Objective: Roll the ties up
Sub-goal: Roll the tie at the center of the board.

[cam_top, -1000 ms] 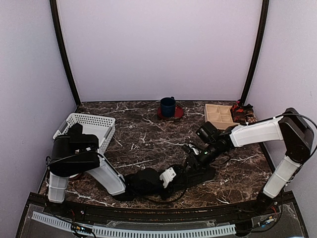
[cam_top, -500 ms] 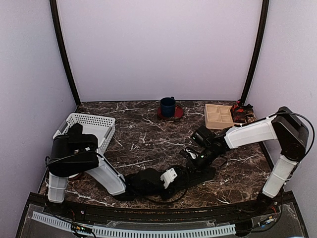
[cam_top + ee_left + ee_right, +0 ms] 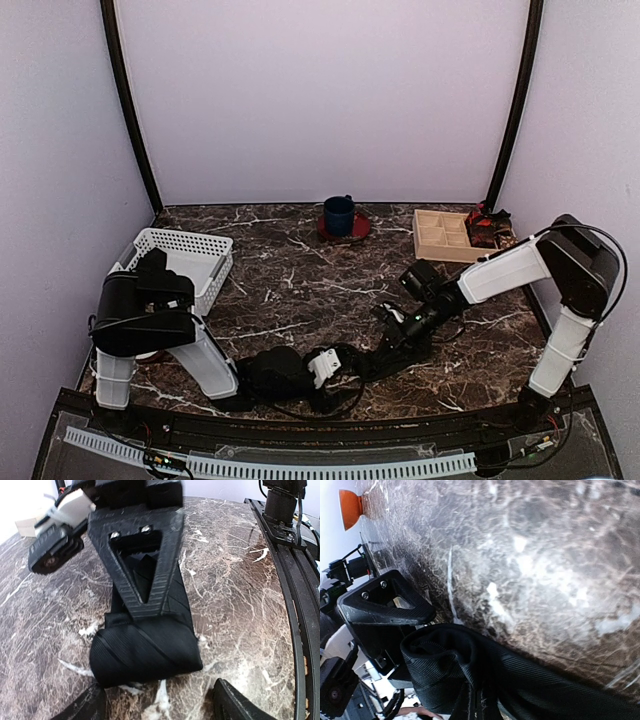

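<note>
One black tie [image 3: 145, 650] lies on the marble table as a short, loosely rolled coil with a flat strip running away behind it. My left gripper [image 3: 160, 707] is open, its fingertips [image 3: 235, 702] spread wide just short of the coil and touching nothing. My right gripper [image 3: 385, 352] comes down onto the tie from the far side, and its black triangular finger [image 3: 140, 565] sits on the strip. In the right wrist view the tie [image 3: 470, 680] bunches up into the shut right gripper [image 3: 485, 705]. From above, the tie [image 3: 415, 348] shows dark under the right arm.
A white basket [image 3: 190, 245] stands at the left. A blue mug [image 3: 338, 213] on a red saucer is at the back centre, and a wooden compartment tray [image 3: 442, 232] at the back right. The table's black front rail [image 3: 300, 605] runs close by the coil.
My left gripper has opened and drawn back slightly to the left. My right gripper has shut on the tie and shifted slightly toward the front.
</note>
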Available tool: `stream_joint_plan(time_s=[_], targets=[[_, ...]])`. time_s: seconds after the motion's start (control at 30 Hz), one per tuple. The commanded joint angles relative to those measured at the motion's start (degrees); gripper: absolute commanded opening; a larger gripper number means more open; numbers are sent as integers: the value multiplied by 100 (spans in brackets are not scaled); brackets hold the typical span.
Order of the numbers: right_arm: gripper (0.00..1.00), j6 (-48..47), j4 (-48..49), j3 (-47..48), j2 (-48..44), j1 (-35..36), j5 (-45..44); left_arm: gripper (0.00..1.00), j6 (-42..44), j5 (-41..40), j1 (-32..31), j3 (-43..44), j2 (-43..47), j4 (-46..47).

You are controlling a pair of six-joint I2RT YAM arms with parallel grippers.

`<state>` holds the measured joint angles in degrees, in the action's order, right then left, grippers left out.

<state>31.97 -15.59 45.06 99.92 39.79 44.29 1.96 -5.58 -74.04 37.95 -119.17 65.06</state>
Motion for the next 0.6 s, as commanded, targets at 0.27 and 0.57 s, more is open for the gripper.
stream_joint_plan(time_s=[0.27,0.57], targets=[[0,-770,-490,-224,805,-275,-776,79,-147,-118,55,642,-946,549],[0,-849,-269,-508,846,-286,-907,82,-1072,-445,93,353,-885,741]])
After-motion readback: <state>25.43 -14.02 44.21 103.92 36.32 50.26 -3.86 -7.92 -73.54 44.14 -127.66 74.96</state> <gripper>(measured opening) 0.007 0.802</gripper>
